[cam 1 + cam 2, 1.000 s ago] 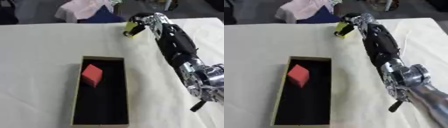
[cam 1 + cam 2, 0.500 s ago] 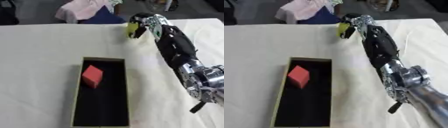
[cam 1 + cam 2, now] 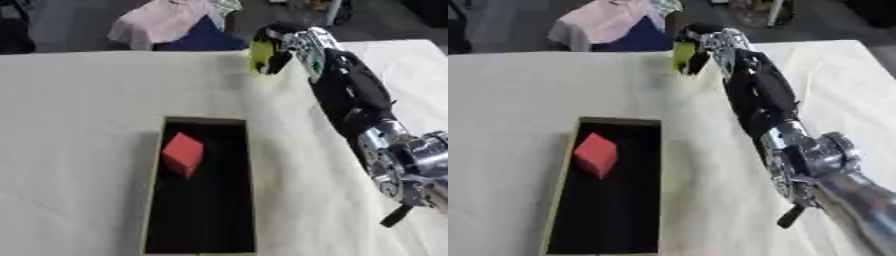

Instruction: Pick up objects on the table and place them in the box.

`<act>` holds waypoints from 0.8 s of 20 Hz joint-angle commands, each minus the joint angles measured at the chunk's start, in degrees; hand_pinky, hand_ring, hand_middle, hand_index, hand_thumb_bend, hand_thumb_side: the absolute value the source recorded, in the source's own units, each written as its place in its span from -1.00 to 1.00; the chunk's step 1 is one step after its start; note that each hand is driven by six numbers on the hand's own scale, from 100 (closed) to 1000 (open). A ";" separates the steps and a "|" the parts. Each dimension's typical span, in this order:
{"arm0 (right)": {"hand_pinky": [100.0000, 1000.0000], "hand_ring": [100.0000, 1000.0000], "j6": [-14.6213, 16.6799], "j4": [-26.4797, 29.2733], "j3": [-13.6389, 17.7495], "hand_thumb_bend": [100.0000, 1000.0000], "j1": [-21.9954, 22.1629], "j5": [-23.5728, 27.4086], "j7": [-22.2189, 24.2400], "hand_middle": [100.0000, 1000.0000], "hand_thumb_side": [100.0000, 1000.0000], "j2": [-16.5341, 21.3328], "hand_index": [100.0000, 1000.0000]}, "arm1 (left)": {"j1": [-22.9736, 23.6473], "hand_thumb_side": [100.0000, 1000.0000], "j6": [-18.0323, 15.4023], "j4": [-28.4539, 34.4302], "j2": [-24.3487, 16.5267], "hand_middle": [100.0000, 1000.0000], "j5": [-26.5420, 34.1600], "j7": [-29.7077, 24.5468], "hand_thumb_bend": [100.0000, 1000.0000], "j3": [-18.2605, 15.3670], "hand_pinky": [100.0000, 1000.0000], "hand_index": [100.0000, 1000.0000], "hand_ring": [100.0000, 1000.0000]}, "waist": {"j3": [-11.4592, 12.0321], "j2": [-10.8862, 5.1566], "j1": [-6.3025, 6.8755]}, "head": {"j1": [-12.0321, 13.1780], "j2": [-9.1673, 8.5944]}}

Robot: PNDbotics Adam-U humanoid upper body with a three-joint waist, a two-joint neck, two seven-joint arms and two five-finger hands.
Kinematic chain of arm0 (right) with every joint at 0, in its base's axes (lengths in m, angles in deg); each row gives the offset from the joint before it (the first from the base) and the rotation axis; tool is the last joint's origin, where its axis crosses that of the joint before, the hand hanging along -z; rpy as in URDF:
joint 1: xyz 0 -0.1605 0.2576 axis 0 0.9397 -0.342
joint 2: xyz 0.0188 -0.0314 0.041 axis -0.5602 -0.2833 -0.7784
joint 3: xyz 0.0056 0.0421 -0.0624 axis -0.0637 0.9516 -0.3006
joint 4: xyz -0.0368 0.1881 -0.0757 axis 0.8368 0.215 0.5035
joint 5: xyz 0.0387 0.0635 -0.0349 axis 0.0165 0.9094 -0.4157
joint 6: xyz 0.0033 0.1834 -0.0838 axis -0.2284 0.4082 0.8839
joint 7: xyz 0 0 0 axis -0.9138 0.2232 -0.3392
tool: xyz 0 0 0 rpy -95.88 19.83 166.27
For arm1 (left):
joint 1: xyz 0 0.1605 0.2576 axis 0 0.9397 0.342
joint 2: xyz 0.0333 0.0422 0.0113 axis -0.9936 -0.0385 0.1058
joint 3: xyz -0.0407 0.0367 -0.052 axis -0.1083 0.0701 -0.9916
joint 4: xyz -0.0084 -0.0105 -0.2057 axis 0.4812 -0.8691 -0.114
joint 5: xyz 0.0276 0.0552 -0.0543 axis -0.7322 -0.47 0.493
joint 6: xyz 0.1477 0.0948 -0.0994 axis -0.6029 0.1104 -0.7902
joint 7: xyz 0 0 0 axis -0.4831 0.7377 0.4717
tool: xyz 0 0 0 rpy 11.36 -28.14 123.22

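One red cube [image 3: 182, 154] already lies in the black-lined cardboard box [image 3: 154, 200]; the right hand [image 3: 293, 42], far across the cream tablecloth [image 3: 79, 100], curls round a small yellow object [image 3: 261, 56] — apparently still down at the table.

Pink and dark blue cloth heap [image 3: 175, 27] beyond cream table [image 3: 79, 100].

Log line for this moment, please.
right hand: shut on yellow object, far table edge | red block: in box | left hand: not in view
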 commanded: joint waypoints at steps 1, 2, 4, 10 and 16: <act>0.33 0.00 1.74 3.36 -0.88 -1.00 -0.97 3.28 0.83 0.03 -1.00 2.18 0.47 | -0.28 0.77 -0.52 0.45 -1.98 0.82 -0.19 0.45 -0.43 -0.63 0.63 0.74 0.79 | -0.09 -1.56 0.17 | 0.45 0.89; 0.33 0.00 2.31 4.17 -1.23 -1.00 -0.81 4.27 1.18 0.03 -1.00 2.51 0.47 | -0.24 0.77 -0.55 0.44 -2.00 0.82 -0.19 0.45 -0.43 -0.67 0.64 0.74 0.79 | -0.12 -1.63 0.14 | 0.73 1.24; 0.33 -0.03 3.79 6.22 -1.98 -1.00 -0.34 6.73 1.74 0.00 -1.00 3.31 0.45 | -0.11 0.76 -0.61 0.41 -2.03 0.82 -0.21 0.45 -0.42 -0.75 0.64 0.74 0.79 | -0.19 -1.76 0.08 | 1.54 2.09; 0.30 -0.06 9.03 15.33 -6.13 -1.00 2.73 16.51 3.54 -0.02 -1.00 6.95 0.43 | 0.11 0.77 -0.70 0.27 -2.11 0.82 -0.14 0.45 -0.42 -0.81 0.63 0.73 0.79 | -0.61 -2.17 -0.11 | 4.30 4.16; 0.30 0.02 14.25 28.74 -12.24 -0.95 8.81 24.67 5.72 0.04 -1.00 12.17 0.44 | 0.29 0.76 -0.79 0.21 -2.35 0.82 -0.11 0.45 -0.41 -0.92 0.64 0.74 0.79 | -1.09 -2.84 -0.26 | 5.58 5.74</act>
